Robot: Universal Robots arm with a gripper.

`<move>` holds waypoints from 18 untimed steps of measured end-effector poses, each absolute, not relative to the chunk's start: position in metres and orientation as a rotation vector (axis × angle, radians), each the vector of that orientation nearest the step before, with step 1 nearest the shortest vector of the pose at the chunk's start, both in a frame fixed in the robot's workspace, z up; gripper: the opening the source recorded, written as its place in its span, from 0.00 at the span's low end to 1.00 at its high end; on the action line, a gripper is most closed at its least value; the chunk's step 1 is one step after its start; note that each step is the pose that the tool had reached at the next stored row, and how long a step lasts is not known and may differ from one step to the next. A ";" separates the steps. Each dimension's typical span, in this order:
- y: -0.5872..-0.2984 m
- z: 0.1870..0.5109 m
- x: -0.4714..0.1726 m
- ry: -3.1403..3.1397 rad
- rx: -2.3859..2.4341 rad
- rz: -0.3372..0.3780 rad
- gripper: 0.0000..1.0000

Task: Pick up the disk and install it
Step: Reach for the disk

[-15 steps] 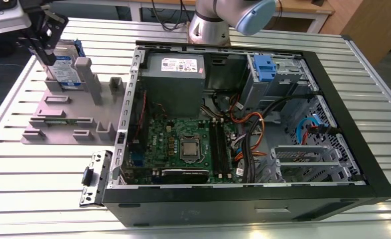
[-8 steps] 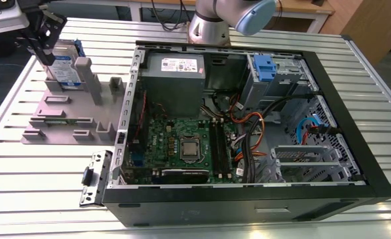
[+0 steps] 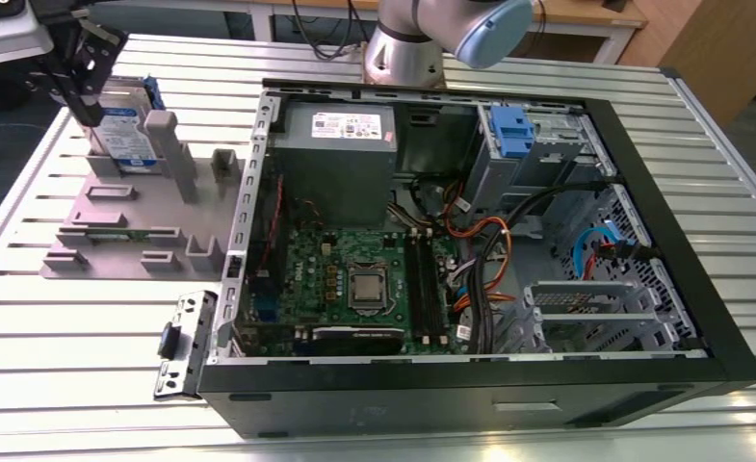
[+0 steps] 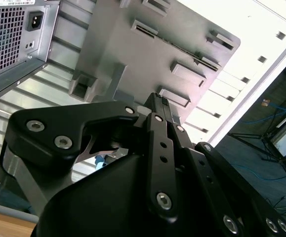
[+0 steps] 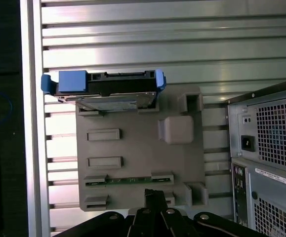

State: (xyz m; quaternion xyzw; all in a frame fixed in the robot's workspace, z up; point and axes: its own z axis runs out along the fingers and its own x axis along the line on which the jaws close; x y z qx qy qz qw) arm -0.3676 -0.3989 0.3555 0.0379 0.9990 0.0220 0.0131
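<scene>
The disk is stood on edge in an end slot of the grey holder. This is by the bench's far corner on the exterior view's left, with the long edge along the slats. The pincer is poised over the holder, apparently drawn shut, with nothing gripped.

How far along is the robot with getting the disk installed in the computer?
Nothing looks finished yet. The disk stands on edge in the grey holder, outside the open computer case. In hand: the gripper hangs over the holder, apart from the disk in the first wrist view, and is not holding it. Left: the whole pickup and the install in the case.
</scene>
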 end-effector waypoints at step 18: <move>-0.399 0.356 -0.374 3.113 0.118 0.068 0.10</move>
